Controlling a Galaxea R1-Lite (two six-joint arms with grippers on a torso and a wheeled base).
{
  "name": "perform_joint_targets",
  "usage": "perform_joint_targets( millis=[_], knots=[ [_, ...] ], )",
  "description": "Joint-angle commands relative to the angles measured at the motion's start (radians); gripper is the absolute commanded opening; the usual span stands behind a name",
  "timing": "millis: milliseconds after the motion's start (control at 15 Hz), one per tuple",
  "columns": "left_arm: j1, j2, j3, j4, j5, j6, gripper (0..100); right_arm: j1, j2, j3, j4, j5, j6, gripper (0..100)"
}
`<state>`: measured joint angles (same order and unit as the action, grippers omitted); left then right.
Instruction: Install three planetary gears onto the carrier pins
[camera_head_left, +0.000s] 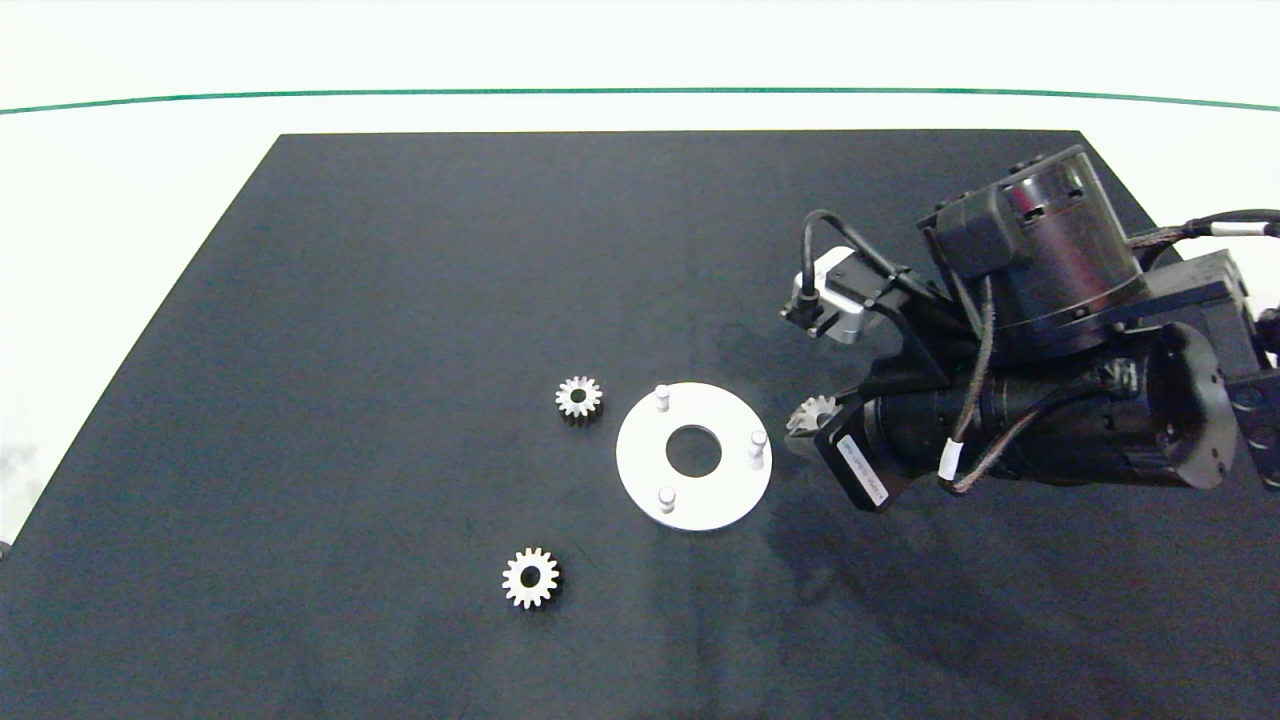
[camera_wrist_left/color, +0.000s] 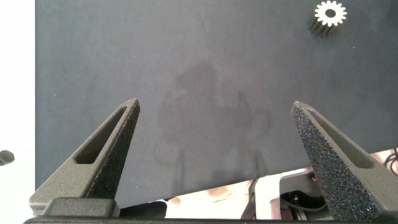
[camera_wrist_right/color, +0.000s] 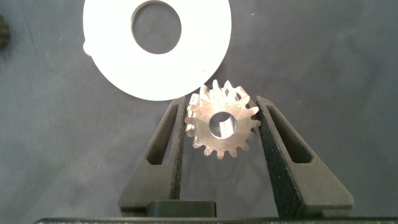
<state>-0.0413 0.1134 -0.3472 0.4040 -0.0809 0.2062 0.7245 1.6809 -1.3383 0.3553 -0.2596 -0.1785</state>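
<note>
Overhead, we see the white carrier disc (camera_head_left: 693, 455) lying flat on the dark mat (camera_head_left: 400, 300) with its three carrier pins upright and all bare: the far pin (camera_head_left: 661, 397), the near pin (camera_head_left: 666, 499) and the pin on the right-arm side (camera_head_left: 758, 446). Two planetary gears lie loose on the mat, one (camera_head_left: 578, 397) just beside the disc's far-left edge, the other (camera_head_left: 530, 577) further off toward the near-left. The third gear (camera_head_left: 812, 412) sits at the tip of the right arm, just beyond the disc's right edge. The pin nearest to it is the one on the right-arm side, so we judge that pin the likely target; no gear is installed yet

Next, the left wrist view shows the left gripper (camera_wrist_left/color: 214, 134) spread wide over bare mat, grasping nothing, with one loose gear (camera_wrist_left/color: 329, 12) well apart from its fingers. We treat this arm as idle

Finally, the right wrist view shows the right gripper (camera_wrist_right/color: 222, 124) clamped on the held gear (camera_wrist_right/color: 222, 126), one finger against the teeth on each side. The gear is tilted, its bore axis off vertical, so it must be levelled to suit an upright pin. The disc (camera_wrist_right/color: 205, 37) lies straight ahead of the fingertips, its rim just beside the gear's teeth. We judge that the coming move turns on carrying the bore forward over the disc until it stands above a pin, then lowering
</note>
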Motion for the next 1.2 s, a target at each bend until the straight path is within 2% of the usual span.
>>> perform_joint_targets(
  millis=[67,533,600,733,1200],
  knots=[
    [0.000,0.002,-0.001,0.002,0.000,0.001,100,0.010,0.053,-0.065,0.048,0.000,0.002,0],
    [0.000,0.005,-0.003,0.002,-0.002,0.001,100,0.004,0.103,-0.114,0.050,0.000,0.004,0],
    [0.000,0.005,-0.003,0.002,0.000,0.001,100,0.006,0.111,-0.124,0.050,0.000,0.007,0],
    [0.000,0.003,0.005,0.002,0.000,0.001,100,0.009,0.117,-0.128,0.050,-0.001,0.031,0],
    [-0.002,0.005,0.005,0.002,0.000,-0.001,100,0.007,0.163,-0.148,0.050,0.000,0.036,0]
  ],
)
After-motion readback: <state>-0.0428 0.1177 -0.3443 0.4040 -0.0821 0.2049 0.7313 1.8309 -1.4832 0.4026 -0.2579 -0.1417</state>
